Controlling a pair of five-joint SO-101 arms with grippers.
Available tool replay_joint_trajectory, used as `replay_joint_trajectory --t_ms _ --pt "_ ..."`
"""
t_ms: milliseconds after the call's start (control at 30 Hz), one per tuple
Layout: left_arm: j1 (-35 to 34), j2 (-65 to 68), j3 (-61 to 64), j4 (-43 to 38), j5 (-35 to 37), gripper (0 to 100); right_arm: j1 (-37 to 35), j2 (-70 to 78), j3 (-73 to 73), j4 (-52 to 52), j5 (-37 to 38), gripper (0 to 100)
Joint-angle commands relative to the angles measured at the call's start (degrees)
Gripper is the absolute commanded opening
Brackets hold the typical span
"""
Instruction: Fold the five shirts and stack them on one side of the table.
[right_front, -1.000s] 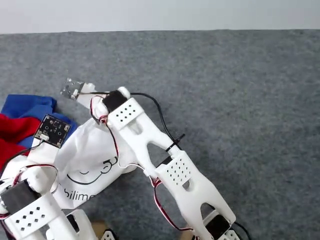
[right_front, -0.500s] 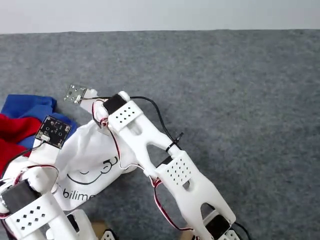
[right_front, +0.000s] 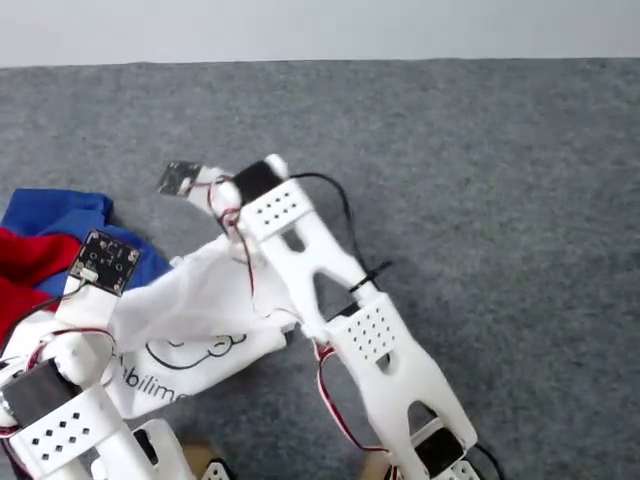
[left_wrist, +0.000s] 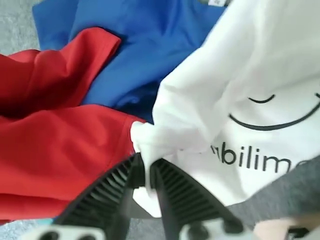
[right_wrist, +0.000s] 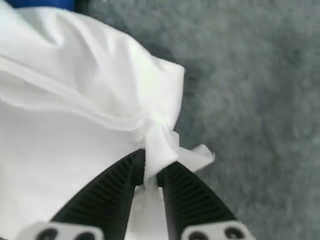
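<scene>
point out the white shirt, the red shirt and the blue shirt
white shirt (right_front: 200, 300): high view, plain cloth above the print
red shirt (left_wrist: 55, 145): left wrist view, broad lower fold
blue shirt (left_wrist: 135, 45): left wrist view, flat middle part

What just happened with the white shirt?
The right gripper closed on the white shirt and swung to the right in the high view, pulling the shirt out wider. The left gripper kept its pinch in place; the red shirt and blue shirt did not move.
</scene>
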Motion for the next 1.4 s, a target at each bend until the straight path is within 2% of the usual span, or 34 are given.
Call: replay_joint_trajectory --t_ms 0,133,267,400,500,700,933,1367 --pt "2.4 -0.6 -0.8 -1.8 -0.1 1 4.0 -5.8 -3.2 2.6 0.6 1.0" --pt "9.8 -0.5 -2.9 -1.8 5.1 1 7.3 -9.6 1.2 2.7 0.7 1.0" --pt "17.6 -0.2 -2.2 -5.3 9.6 1 10.0 -13.8 12.7 2.6 3.1 1.0" --pt "21.5 -0.2 0.7 -8.1 12.4 1 10.8 -15.3 21.4 2.4 4.7 1.0" --pt "22.5 -0.2 2.4 -8.4 12.8 1 10.6 -15.3 21.6 2.4 4.5 3.5" --pt "22.5 -0.2 3.2 -8.4 12.8 1 10.5 -15.6 18.4 2.2 -1.3 17.3" --pt "22.5 -0.2 3.1 -8.1 12.8 1 9.5 -14.6 15.3 2.0 -7.1 17.6" --pt "22.4 -0.2 3.1 -8.0 12.8 1 4.8 -13.7 13.5 2.4 -7.9 15.8"
